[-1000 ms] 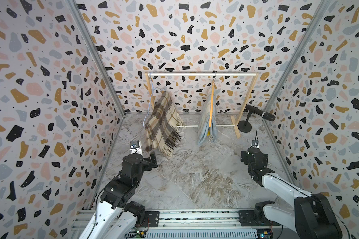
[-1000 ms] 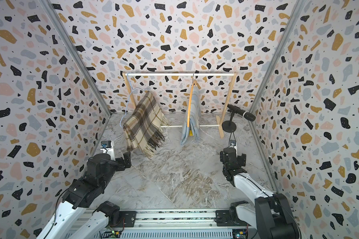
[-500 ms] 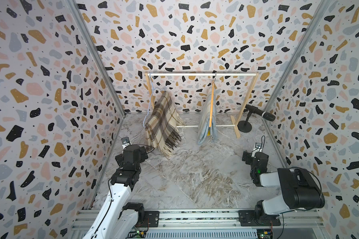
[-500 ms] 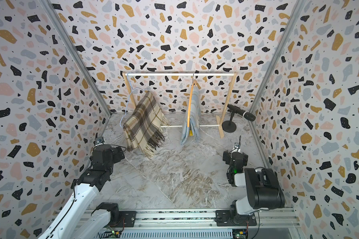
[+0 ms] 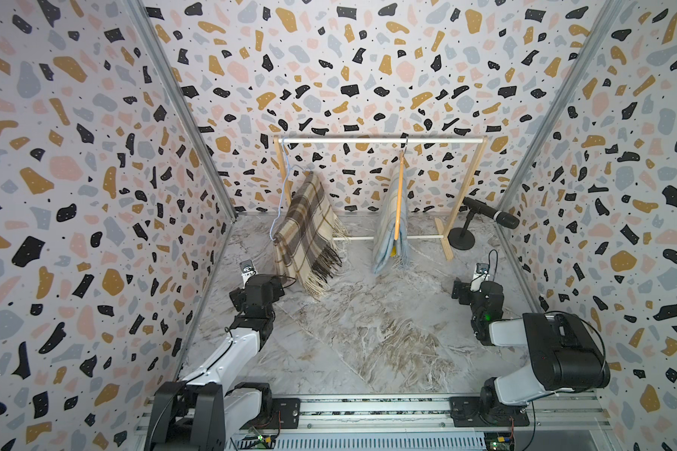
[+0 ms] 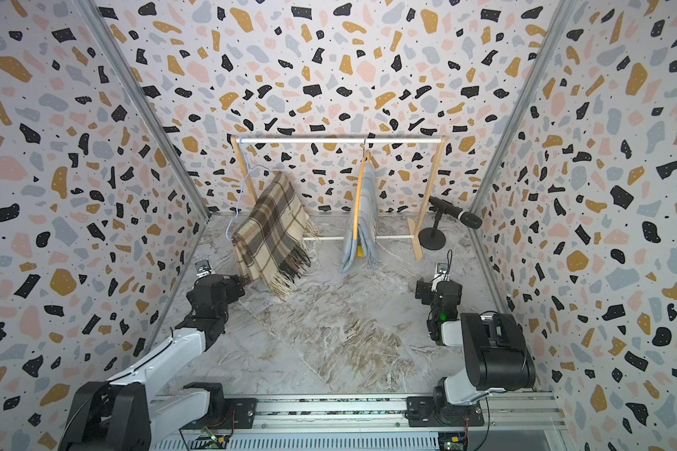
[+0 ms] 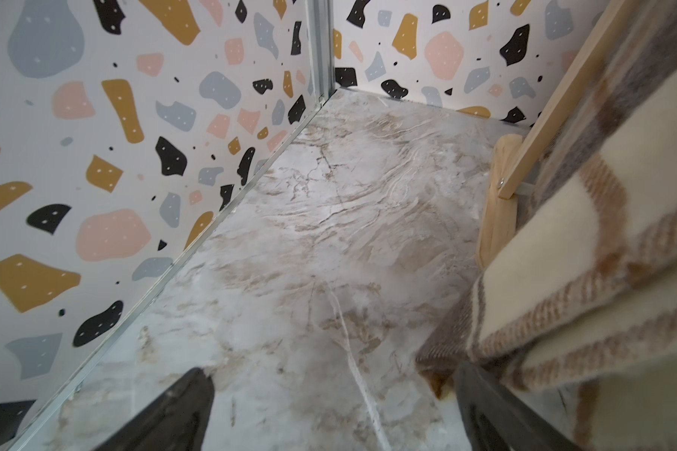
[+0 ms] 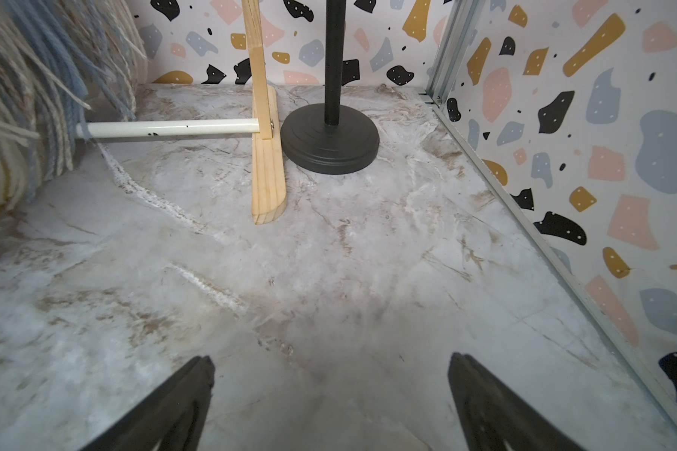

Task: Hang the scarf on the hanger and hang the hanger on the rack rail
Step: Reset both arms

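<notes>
Left arm [image 5: 227, 351] and right arm [image 5: 555, 351] re-posed at the elbow in the last second; hands roughly stayed put. Left hand [image 7: 333, 373]: fingers apart, empty, low over counter [image 5: 368, 332], just beside hem of plaid scarf [image 5: 309, 230]. That scarf is draped on blue wire hanger [image 5: 287, 172] at left end of rack [image 5: 380, 139]. Blue scarf [image 5: 384, 242] on wooden hanger [image 5: 398, 195] further right. Right hand [image 8: 331, 361]: apart, empty, facing mic stand [image 8: 329, 136].

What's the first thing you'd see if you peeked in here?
The speckled walls all around, dotted with black, mustard and pink blobs. Then the brown plaid scarf draped on a wire hanger at the left end of the rail, with a pale blue scarf hanging further right.
</notes>
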Tool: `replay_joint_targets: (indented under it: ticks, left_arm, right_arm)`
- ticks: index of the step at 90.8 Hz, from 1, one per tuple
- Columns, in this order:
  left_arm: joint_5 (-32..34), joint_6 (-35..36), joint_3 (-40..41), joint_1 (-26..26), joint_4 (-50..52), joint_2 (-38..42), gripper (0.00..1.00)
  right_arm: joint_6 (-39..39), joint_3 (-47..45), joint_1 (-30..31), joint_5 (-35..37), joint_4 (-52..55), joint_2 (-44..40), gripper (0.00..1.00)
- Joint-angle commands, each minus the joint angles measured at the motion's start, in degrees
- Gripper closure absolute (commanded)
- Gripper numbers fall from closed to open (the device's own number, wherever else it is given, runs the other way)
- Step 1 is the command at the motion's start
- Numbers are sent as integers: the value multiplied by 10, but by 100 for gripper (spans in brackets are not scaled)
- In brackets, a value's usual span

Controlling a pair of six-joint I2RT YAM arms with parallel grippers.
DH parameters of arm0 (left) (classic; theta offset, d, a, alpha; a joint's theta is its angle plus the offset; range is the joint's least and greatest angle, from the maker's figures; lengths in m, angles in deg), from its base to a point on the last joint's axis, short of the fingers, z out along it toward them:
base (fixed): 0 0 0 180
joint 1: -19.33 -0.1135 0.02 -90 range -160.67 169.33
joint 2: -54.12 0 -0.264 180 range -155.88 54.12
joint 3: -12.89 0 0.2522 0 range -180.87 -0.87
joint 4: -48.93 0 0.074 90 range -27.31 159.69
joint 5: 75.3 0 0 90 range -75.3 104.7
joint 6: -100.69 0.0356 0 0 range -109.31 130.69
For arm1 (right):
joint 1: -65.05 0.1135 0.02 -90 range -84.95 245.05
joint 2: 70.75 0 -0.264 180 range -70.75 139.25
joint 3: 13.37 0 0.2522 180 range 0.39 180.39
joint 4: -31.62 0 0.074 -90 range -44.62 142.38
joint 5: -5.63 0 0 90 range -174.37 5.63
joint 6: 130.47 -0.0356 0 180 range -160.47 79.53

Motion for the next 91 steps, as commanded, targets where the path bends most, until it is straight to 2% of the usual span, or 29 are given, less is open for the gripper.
replay_joint_targets:
  ticks: [1,6,35,46,68,77,91]
  left_arm:
    - [-28,56,-12,-2,-98,-23,0]
    - [-27,79,-13,0,-114,-34,0]
    - [-9,91,9,12,-116,-31,0]
    - [-15,98,52,16,-205,-63,0]
    - [-59,124,92,17,-386,-175,0]
    - [-54,111,60,15,-299,-161,0]
    - [-50,112,56,15,-298,-166,0]
  right_arm:
    - [3,9,-1,-3,3,-4,0]
    - [3,9,-1,-3,2,-3,0]
    - [3,9,-1,-3,2,-3,0]
    - [3,8,-1,-3,2,-3,0]
    - [4,8,-1,-3,2,-3,0]
    - [4,8,-1,-3,2,-3,0]
    - [4,8,-1,-3,1,-3,0]
